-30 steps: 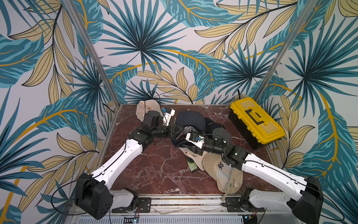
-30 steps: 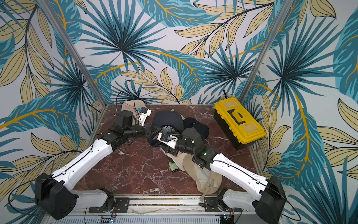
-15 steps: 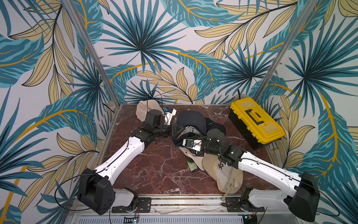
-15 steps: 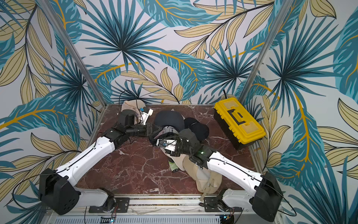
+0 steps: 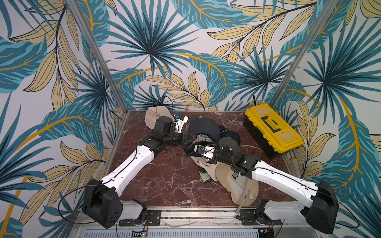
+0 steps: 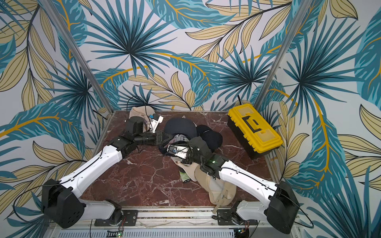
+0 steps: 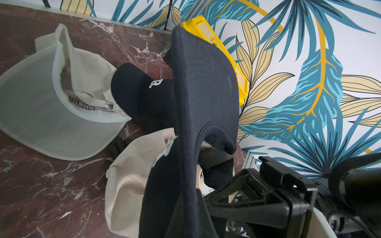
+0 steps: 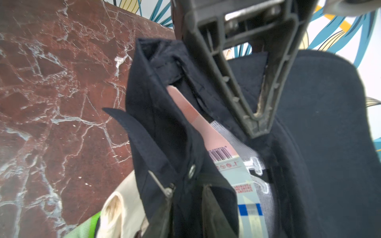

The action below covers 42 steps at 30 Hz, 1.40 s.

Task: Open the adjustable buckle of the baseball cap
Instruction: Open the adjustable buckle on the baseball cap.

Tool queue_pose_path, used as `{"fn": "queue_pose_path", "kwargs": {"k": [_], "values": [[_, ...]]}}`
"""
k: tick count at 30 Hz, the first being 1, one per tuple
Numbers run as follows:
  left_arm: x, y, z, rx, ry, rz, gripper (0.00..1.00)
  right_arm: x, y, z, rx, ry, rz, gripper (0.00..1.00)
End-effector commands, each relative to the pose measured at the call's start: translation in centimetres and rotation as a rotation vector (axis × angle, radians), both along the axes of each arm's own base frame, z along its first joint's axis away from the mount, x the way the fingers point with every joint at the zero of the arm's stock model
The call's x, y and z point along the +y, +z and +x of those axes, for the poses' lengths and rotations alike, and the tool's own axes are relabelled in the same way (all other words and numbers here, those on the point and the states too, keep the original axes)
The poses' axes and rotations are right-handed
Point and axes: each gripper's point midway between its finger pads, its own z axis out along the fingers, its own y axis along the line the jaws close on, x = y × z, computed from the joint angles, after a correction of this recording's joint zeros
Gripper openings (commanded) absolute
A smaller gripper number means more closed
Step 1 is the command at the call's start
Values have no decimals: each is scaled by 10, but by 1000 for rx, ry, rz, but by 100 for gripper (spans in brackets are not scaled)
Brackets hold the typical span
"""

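Navy cap (image 5: 204, 127) is held up over the middle of the counter (image 5: 165, 177), toward the back wall, brim raised and crown opening turned to the right arm. Left claw (image 5: 193, 138) is clenched on the cap's edge; the right wrist view shows its tips meeting on the dark fabric. Right claw (image 8: 187, 210) reaches into the back of the cap, one finger on each side of the strap (image 8: 144, 144) near the metal buckle (image 8: 169, 191). Cannot tell whether it is pinching the strap. The strap's loose end sticks out free. Paper tags (image 8: 233, 171) show inside the crown.

Second navy cap (image 5: 232, 135) lies on the counter just beside the held one. Beige cap (image 5: 237, 181) lies under the right arm. Far beige cap (image 5: 151, 118) sits in the back corner behind the left wrist. Yellow toolbox (image 5: 272, 127) is lid down at the counter's right edge, well apart.
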Motion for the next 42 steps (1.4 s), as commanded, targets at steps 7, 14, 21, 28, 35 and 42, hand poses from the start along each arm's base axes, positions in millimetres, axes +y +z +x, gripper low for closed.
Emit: {"fn": "queue_pose_path", "kwargs": {"k": [7, 14, 21, 28, 35, 42], "values": [[9, 16, 18, -78, 83, 16, 0, -18, 15, 4, -8, -113, 22, 0], [48, 17, 38, -76, 225, 25, 0, -36, 12, 5, 28, -210, 24, 0], [49, 12, 33, -63, 180, 20, 0, -41, 14, 3, 69, -222, 58, 0], [35, -5, 35, -71, 72, 42, 43, 4, 34, -40, 230, 129, 197, 0], [33, -7, 47, -175, 2, 90, 71, 11, 19, -63, 538, 273, 144, 0], [39, 45, 36, -508, -74, 158, 79, 3, 28, -50, 700, 220, 146, 0]]}}
